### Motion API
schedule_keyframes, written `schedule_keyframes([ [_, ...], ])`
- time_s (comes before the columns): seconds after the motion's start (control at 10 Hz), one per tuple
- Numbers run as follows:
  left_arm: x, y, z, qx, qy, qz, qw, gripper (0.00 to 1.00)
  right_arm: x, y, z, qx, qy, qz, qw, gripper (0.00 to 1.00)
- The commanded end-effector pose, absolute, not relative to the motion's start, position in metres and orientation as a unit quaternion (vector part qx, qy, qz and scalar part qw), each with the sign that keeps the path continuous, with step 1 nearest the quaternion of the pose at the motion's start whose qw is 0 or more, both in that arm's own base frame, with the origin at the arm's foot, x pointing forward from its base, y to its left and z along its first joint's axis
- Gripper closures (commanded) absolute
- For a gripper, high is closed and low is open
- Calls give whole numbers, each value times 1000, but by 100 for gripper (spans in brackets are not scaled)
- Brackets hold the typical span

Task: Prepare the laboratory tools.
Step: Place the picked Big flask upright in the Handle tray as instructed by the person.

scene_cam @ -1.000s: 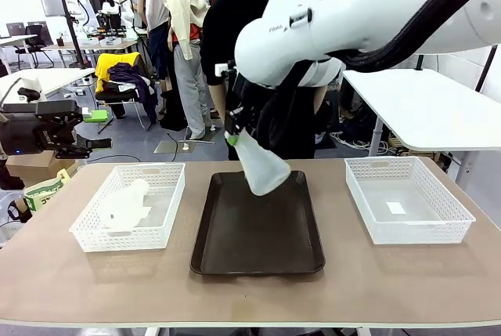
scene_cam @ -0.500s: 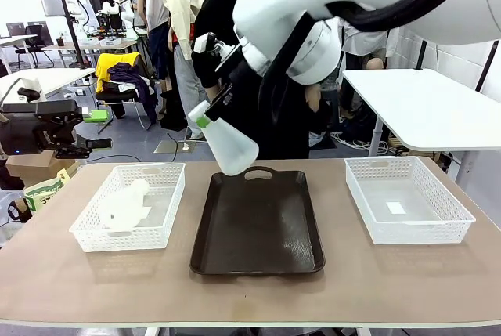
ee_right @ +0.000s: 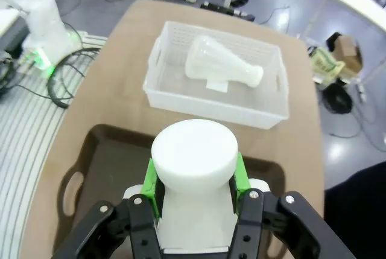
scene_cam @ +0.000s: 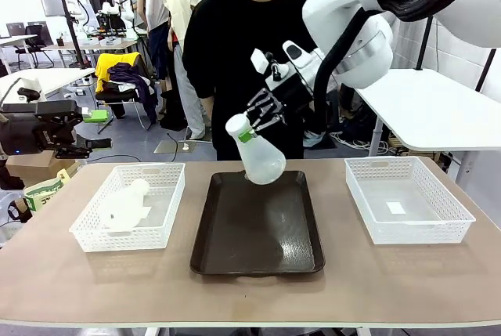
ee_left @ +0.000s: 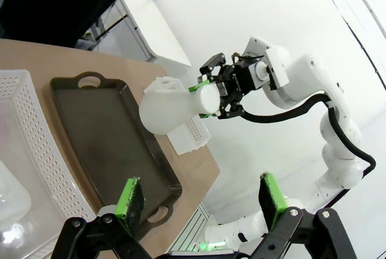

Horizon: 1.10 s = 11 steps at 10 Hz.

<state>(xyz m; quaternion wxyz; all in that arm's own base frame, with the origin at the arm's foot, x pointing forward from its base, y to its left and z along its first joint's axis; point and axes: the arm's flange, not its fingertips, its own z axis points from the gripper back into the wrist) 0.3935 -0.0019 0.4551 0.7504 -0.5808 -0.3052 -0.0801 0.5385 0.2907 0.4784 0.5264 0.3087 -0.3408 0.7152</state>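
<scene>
- Your right gripper (scene_cam: 254,126) has its jaws clamped on the neck of one flask (scene_cam: 261,157), held tilted in the air above the far end of the tray (scene_cam: 258,242).
- The other flask (scene_cam: 125,204) lies on its side in the left basket (scene_cam: 177,195).
- Your left gripper (ee_left: 201,195) has its jaws wide apart.

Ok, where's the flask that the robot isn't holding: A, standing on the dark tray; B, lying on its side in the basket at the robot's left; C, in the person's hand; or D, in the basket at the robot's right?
B: the free flask lies on its side in the left basket, while the right gripper grips the other flask by its neck above the tray.
</scene>
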Motion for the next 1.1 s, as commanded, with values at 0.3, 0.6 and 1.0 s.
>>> schedule_keyframes([
  [0.3, 395, -4, 455, -581, -305, -73, 751, 0, 538, 299, 487, 302, -348, 719, 521, 100],
  [0.6, 395, -4, 455, -581, -305, -73, 751, 0, 537, 301, 485, 303, -342, 722, 519, 100],
  [1.0, 395, -4, 455, -581, -305, -73, 751, 0, 582, 305, 436, 418, -349, 685, 484, 100],
])
